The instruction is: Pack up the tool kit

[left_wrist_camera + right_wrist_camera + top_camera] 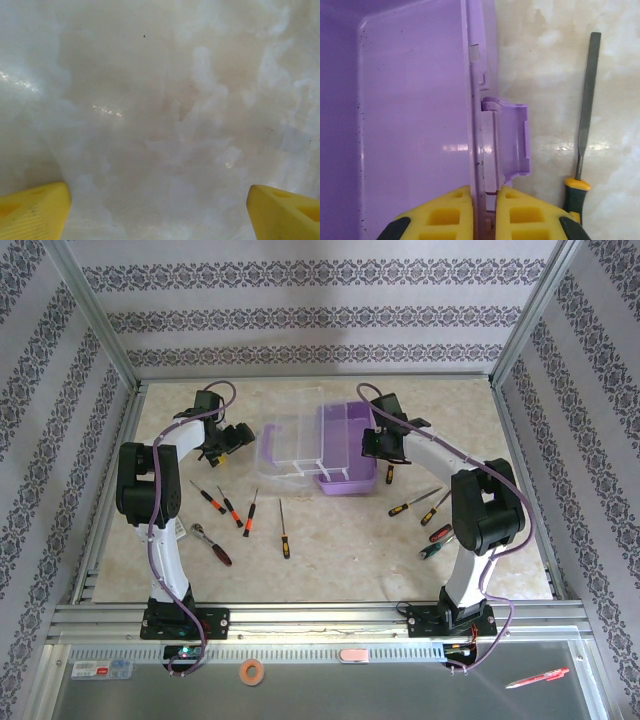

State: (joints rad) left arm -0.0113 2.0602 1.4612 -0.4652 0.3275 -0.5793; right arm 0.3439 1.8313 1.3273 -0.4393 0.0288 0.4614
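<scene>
At the left, your left gripper (226, 439) hung over the table (330, 560), just left of the clear lid (288, 445). From above its jaws were too small to read. The left wrist camera gave you blocky yellow fingers (34, 212) set wide apart at the lower corners, holding nothing, over a glossy, cloudy cream marble pattern. Nearer the arm bases lay four slim screwdrivers (231, 507) and a ratchet wrench (212, 544) with a dark handle, all well apart from the case. The lilac case (345, 455) stood open at the far middle of the table, its lid folded out to the left. Your right gripper (381, 446) sat at the case's right edge. The right wrist camera showed you its yellow fingertips (445, 217) pressed together on the thin, smooth plastic wall, one inside the compartment and one outside, beside the moulded latch tab (507, 140). It also showed a flat grey-bladed tool (587, 100) with a yellow-and-black handle lying just beside the case. Farther right, more screwdrivers (415, 502) lay scattered on the table.
</scene>
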